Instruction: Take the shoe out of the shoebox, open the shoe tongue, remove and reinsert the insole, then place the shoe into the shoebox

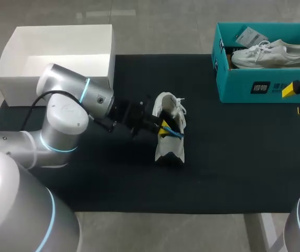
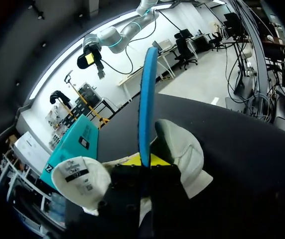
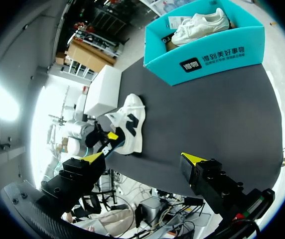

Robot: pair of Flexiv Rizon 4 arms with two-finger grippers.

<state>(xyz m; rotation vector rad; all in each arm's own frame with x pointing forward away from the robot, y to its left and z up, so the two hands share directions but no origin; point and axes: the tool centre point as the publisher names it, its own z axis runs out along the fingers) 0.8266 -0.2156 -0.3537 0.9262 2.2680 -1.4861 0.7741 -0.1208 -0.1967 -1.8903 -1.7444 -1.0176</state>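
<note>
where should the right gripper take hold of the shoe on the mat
The heel end of the shoe, from the side facing the open right gripper, I'd say: it stands on its sole, and the left gripper holding the blue insole fills the opening from the other side.

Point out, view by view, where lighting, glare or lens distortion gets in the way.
Head view: even light, but the left gripper is dark against the black mat, hard to outline. Left wrist view: blue insole well lit; glare washes out the room behind it. Right wrist view: fisheye bows the edges of the teal shoebox; glare whitens the room beyond the mat.
</note>
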